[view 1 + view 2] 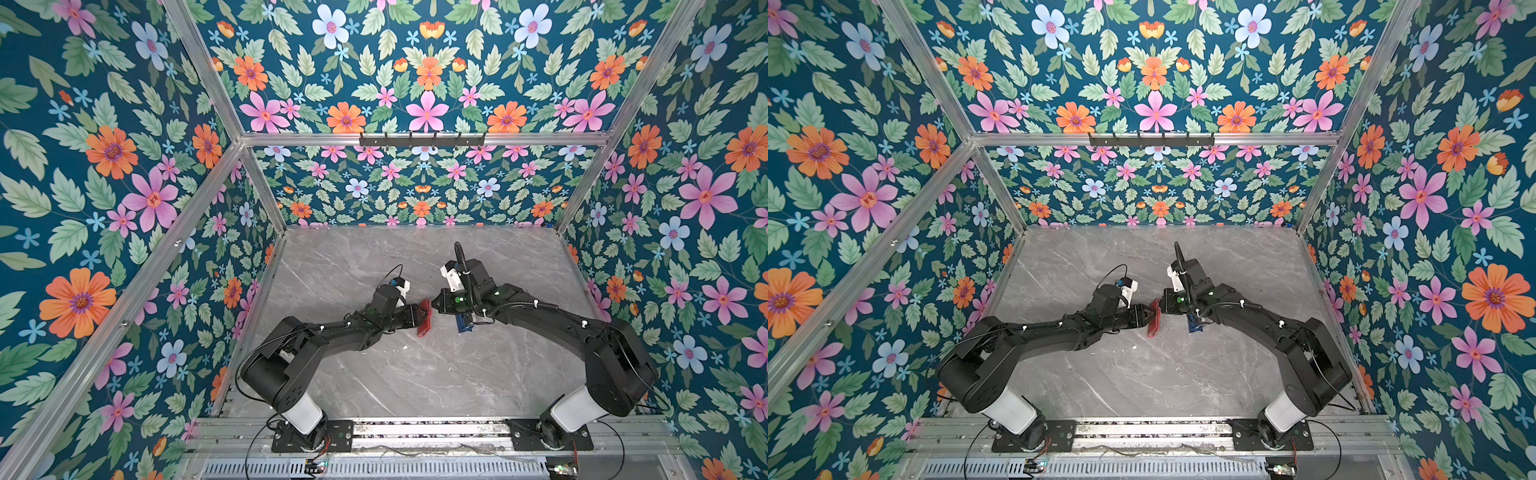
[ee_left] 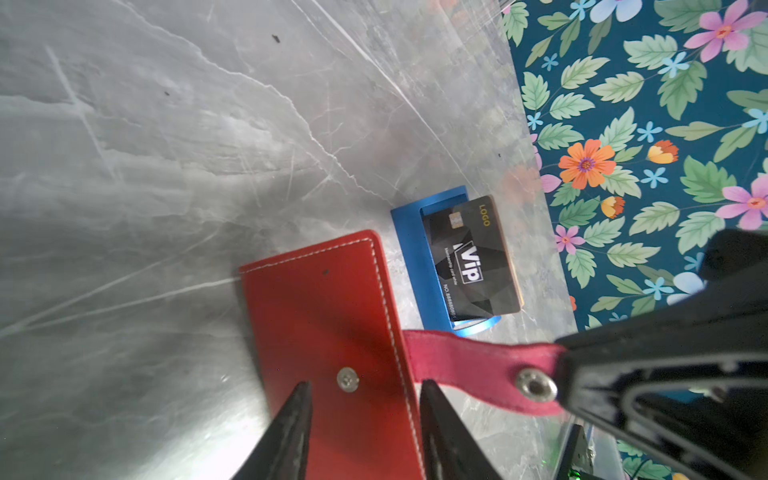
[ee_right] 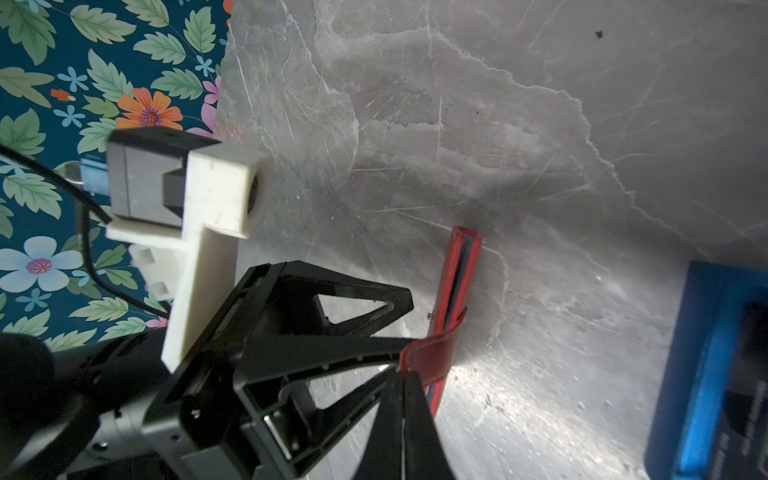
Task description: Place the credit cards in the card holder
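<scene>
Card holder closed, standing on edge on table, just beside blue tray. Dark card lies in that tray. Right tool pinched together on snap tab. Left tool fingers apart, tips at holder's face, on the side away from tray.

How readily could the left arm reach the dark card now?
Probably not directly: the card holder, its tab held by the right gripper, stands on edge between the left gripper and the dark card.
</scene>
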### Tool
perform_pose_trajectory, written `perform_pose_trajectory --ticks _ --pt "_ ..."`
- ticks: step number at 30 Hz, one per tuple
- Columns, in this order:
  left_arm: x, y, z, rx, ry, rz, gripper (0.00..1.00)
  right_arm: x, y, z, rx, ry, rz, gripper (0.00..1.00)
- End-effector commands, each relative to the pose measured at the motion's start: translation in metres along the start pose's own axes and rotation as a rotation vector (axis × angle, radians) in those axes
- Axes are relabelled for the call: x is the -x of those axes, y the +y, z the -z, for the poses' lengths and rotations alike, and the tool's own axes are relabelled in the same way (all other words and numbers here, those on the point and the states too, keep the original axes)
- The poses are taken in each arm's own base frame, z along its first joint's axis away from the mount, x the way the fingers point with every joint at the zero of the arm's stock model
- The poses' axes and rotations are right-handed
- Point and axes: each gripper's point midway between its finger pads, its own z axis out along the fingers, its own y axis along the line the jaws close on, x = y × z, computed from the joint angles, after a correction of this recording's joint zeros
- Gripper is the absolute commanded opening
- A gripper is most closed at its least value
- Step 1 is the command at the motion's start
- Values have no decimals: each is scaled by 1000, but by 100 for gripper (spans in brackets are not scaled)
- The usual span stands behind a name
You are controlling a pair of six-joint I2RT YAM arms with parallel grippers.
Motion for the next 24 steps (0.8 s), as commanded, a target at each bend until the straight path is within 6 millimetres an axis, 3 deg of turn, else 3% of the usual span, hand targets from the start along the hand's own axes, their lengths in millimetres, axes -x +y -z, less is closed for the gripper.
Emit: perform_pose_trajectory --ticks 1,17,24 --pt "5 -11 1 -48 -14 -21 50 3 5 2 18 -9 6 0" --pt "-5 4 -7 28 23 -13 48 4 11 4 47 -12 6 0" --pt "-2 11 0 91 1 -28 41 3 -4 6 -36 -17 4 0"
